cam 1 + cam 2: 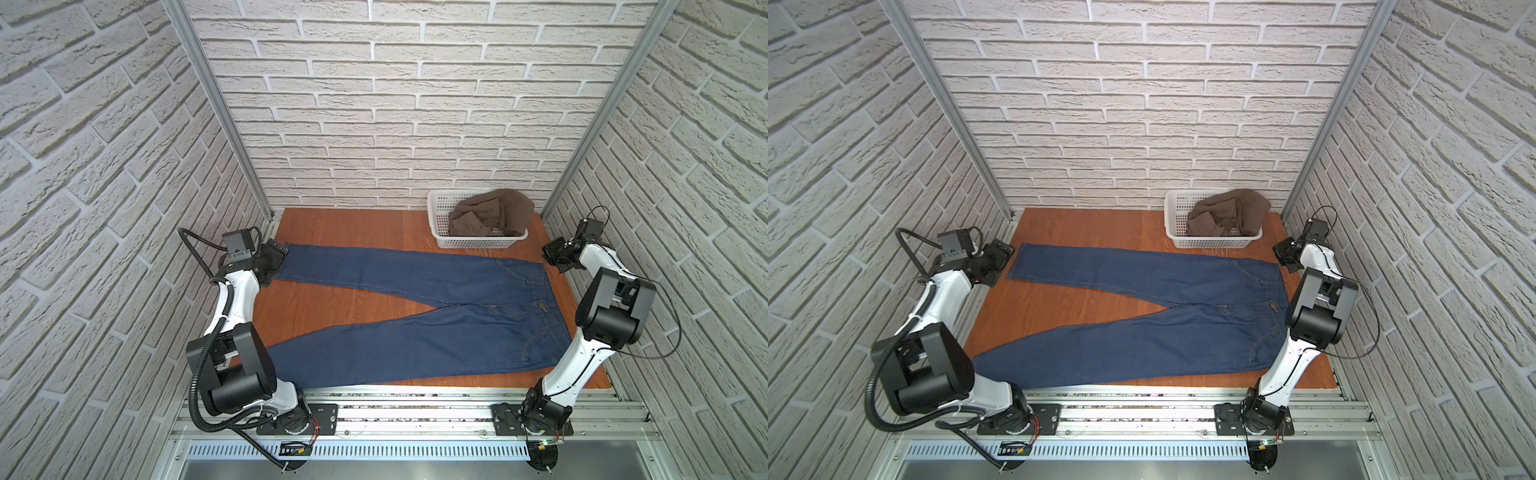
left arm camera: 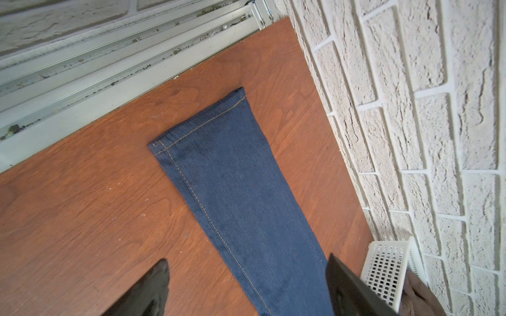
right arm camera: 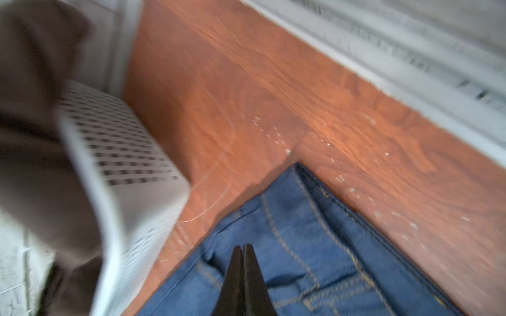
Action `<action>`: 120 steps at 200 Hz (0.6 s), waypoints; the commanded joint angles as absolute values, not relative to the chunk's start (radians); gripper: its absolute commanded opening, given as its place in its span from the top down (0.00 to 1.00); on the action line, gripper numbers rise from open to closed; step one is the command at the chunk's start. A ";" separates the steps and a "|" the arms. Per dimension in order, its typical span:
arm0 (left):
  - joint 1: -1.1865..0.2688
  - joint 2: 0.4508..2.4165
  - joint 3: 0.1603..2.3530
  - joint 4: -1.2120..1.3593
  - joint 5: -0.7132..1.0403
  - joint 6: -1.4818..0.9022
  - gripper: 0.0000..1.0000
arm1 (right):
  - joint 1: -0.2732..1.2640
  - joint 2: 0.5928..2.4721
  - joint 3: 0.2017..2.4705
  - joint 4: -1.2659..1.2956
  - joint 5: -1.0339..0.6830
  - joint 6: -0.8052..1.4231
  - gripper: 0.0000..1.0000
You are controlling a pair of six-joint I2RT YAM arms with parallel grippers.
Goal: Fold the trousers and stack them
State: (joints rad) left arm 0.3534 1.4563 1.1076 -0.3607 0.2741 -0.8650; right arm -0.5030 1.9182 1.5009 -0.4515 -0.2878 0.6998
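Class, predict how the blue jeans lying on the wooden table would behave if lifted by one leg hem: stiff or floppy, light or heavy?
Probably floppy: the jeans lie flat on the table, so the rest would likely hang and drag. Likely heavy for cloth: thick-looking denim, doubled stitched hem. Probably not slippery: the weave looks coarse.

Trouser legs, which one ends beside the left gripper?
The far leg, nearer the basket: its hem lies at the left gripper; the near leg ends by that arm's elbow.

top views: high, front, looking down over whole table (image 1: 332,224) | wrist views: close over trousers (image 2: 232,191), sharing basket (image 2: 383,270)
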 commanded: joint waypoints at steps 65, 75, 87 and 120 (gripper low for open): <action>0.363 1.425 1.130 -0.385 0.262 -0.840 0.10 | -0.511 2.048 1.687 -0.659 -0.170 0.632 0.64; 0.364 1.424 1.129 -0.384 0.265 -0.842 0.10 | -0.512 2.112 1.762 -0.719 -0.172 0.608 0.62; 0.364 1.421 1.127 -0.382 0.264 -0.844 0.10 | -0.511 2.187 1.855 -0.787 -0.177 0.574 0.59; 0.361 1.418 1.124 -0.379 0.264 -0.845 0.10 | -0.505 2.310 1.987 -0.897 -0.159 0.502 0.54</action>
State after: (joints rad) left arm 0.3534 1.4483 1.1080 -0.3893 0.2714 -0.8635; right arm -0.5079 2.2753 1.9144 -0.7444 -0.1925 0.5842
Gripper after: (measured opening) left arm 0.899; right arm 0.449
